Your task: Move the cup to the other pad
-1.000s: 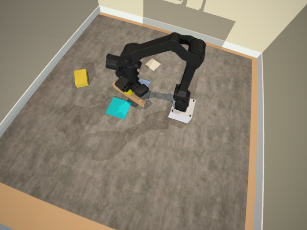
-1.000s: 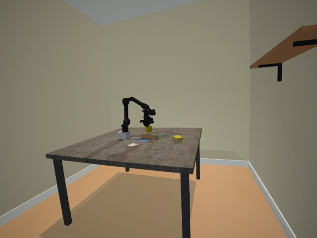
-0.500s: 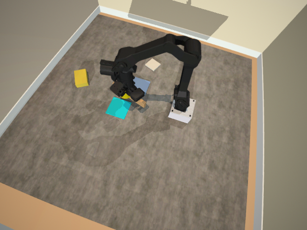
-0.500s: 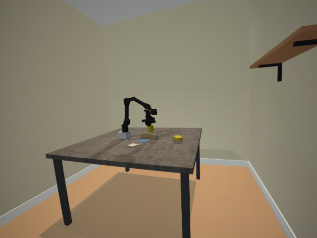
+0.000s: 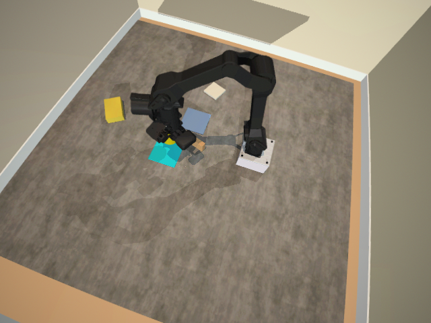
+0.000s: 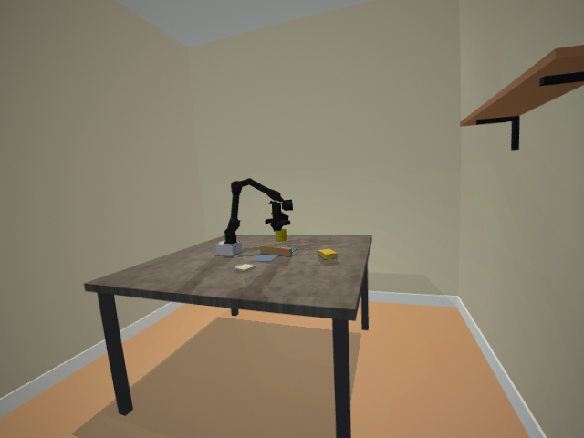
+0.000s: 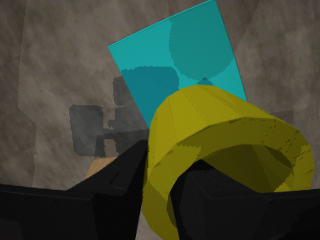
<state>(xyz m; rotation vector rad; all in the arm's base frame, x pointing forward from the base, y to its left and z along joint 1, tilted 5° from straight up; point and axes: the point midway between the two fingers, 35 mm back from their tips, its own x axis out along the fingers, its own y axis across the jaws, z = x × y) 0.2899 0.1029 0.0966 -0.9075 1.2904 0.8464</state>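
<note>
My gripper (image 5: pixel 170 136) (image 6: pixel 280 226) (image 7: pixel 156 148) is shut on the yellow cup (image 5: pixel 170 140) (image 6: pixel 281 234) (image 7: pixel 230 154) and holds it upright in the air above the table. The cup hangs over the near edge of the cyan pad (image 5: pixel 162 155) (image 6: pixel 294 249) (image 7: pixel 176 54), which lies flat below it. The blue-grey pad (image 5: pixel 196 120) (image 6: pixel 265 258) lies behind and to the right of the gripper in the top view. No marbles show inside the cup's mouth in the wrist view.
A wooden bar (image 5: pixel 199 144) (image 6: pixel 276 250) (image 7: pixel 99 166) lies between the two pads, mostly hidden by the gripper. A yellow block (image 5: pixel 114 109) (image 6: pixel 327 254) lies to the left, and a cream tile (image 5: pixel 214 91) (image 6: pixel 245 266) lies farther back. The arm's base (image 5: pixel 254 157) (image 6: pixel 228 247) stands to the right.
</note>
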